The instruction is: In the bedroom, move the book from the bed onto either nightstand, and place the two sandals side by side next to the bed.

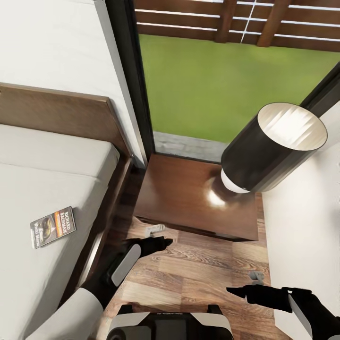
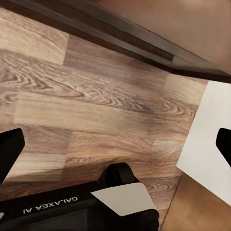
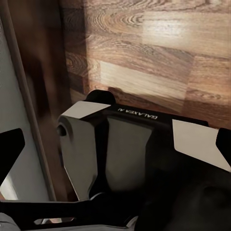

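Room: bedroom corner with a wood-plank floor [image 1: 203, 274], white walls and a tall dark-framed window [image 1: 137, 94] looking onto green grass.
Bed: the bed [image 1: 42, 189] runs along the left of the head view, off-white mattress, brown headboard at the wall.
Book: the book [image 1: 53, 226] lies flat on the mattress near the bed's right edge (cover up, orange band visible).
Nightstand: the nightstand [image 1: 189, 198] stands between the bed and the right wall, below the window; a lamp [image 1: 271, 148] with a dark shade stands on it.
Left gripper: the left gripper [image 1: 158, 244] hangs over the floor beside the nightstand's front corner, fingers spread, empty.
Right gripper: the right gripper [image 1: 245, 289] hangs over the floor at lower right, fingers spread, empty.
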Available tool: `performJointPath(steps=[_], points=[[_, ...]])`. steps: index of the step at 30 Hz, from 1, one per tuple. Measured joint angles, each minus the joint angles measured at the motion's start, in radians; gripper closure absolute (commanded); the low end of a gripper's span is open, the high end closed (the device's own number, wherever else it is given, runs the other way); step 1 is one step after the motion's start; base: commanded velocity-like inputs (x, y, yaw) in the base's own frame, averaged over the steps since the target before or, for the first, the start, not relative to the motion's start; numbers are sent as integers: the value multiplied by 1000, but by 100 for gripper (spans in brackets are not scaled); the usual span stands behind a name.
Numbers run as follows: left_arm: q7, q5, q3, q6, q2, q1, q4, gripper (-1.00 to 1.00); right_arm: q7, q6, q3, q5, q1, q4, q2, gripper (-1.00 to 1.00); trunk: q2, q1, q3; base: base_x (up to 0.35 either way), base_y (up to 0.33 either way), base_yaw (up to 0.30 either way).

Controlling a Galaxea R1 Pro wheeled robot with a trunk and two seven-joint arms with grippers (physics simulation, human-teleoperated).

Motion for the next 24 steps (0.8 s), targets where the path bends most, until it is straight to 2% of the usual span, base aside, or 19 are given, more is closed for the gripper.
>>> performJointPath(steps=[3, 4, 7, 11, 14, 19, 21, 22, 24], points=[[-2, 30, 0, 0, 31, 0, 0, -100, 0, 0, 1, 0, 0, 0, 0, -100, 21, -12, 9, 0, 0, 0], [-4, 45, 0, -1, 51, 1, 0, -100, 0, 0, 1, 0, 0, 0, 0, -100, 28, -15, 13, 0, 0, 0], [-52, 71, 2, -5, 89, 14, 7, -100, 0, 0, 2, 0, 0, 1, 0, -100, 49, -27, 22, 0, 0, 0], [-134, 82, 1, -8, 119, 36, 8, -100, 0, 0, 3, 0, 0, 3, 0, -100, 77, -42, 34, 0, 0, 0], [-164, 85, 0, -9, 130, 46, 8, -100, 0, 0, 4, 0, 0, 3, 0, -100, 98, -54, 44, 0, 0, 0], [-183, 84, -1, -9, 142, 65, 10, -100, 0, 0, 5, 1, 0, 4, 0, -100, 133, -73, 60, 0, 0, 0], [-188, 82, -1, -9, 151, 88, 10, -100, 0, 0, 6, 2, 0, 5, 1, -100, 147, -81, 66, 0, 0, 0], [-201, 80, -2, -17, 170, 113, 10, -100, 0, 0, 7, 2, 0, 7, 2, -100, 154, -84, 69, 0, 0, 0], [-263, 80, -2, -28, 196, 129, 10, -100, 0, 0, 7, 2, 0, 9, 2, -100, 168, -92, 75, 0, 0, 0]])
